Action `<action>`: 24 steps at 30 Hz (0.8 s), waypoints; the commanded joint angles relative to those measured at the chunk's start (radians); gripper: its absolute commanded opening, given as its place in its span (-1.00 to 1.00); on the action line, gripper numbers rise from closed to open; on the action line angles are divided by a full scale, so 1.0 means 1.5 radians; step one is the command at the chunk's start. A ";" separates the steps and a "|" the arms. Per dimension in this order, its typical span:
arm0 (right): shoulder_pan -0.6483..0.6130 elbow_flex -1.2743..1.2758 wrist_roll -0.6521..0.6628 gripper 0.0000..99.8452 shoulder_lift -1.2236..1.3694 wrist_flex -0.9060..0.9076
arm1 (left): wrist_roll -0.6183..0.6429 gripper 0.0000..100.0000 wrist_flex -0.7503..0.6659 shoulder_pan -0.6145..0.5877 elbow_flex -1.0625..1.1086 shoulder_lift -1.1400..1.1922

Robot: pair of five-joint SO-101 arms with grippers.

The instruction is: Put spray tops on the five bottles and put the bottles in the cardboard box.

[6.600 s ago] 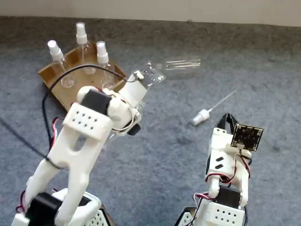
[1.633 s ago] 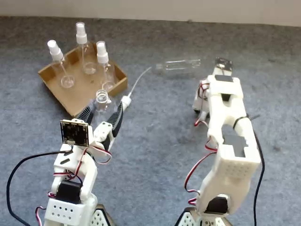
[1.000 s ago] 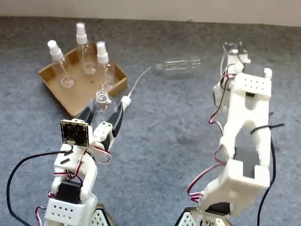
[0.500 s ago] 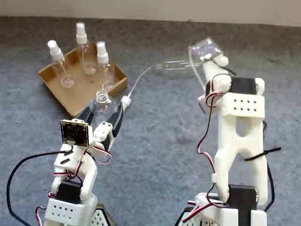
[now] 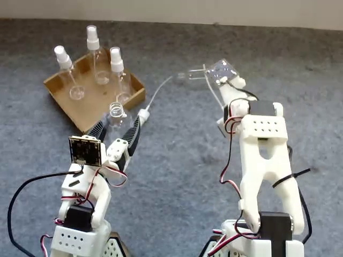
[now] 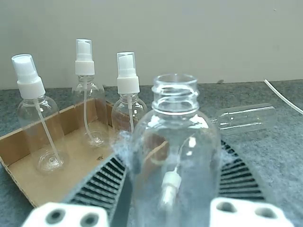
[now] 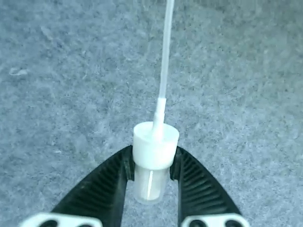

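My left gripper (image 5: 119,124) is shut on an open clear bottle (image 5: 116,114) and holds it upright just in front of the cardboard box (image 5: 59,93). The same bottle (image 6: 174,142) stands between my left gripper's (image 6: 173,189) black fingers. Three bottles with spray tops (image 5: 92,51) stand in the box. My right gripper (image 7: 152,155) is shut on a white spray top (image 7: 155,144), its thin tube pointing away toward the carpet. The right arm (image 5: 260,139) stands raised next to a capless bottle (image 5: 195,73) lying on its side. A loose spray top (image 5: 143,113) lies beside the left gripper.
Grey carpet (image 5: 182,160) covers the table between the two arms. A pale wall (image 6: 189,33) runs behind the box. The loose top's long tube (image 5: 158,92) stretches toward the lying bottle (image 6: 246,117).
The right arm rose from the carpet with the spray top and swung left toward the lying bottle. The left arm has kept still with its bottle over the last second.
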 commanded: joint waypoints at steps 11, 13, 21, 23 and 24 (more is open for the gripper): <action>-0.054 0.082 0.340 -0.88 -0.036 -0.071 | -0.005 -0.82 0.015 -0.004 0.015 -0.006; -0.069 0.084 0.366 -0.88 -0.036 -0.071 | -0.005 -0.82 0.014 -0.004 0.015 -0.006; -0.087 0.081 0.445 -0.88 -0.030 -0.071 | -0.005 -0.82 0.014 -0.004 0.015 -0.006; -0.097 0.083 0.471 -0.88 -0.030 -0.071 | -0.005 -0.82 0.014 -0.004 0.015 -0.006; -0.099 0.084 0.481 -0.88 -0.030 -0.071 | -0.005 -0.82 0.014 -0.004 0.015 -0.006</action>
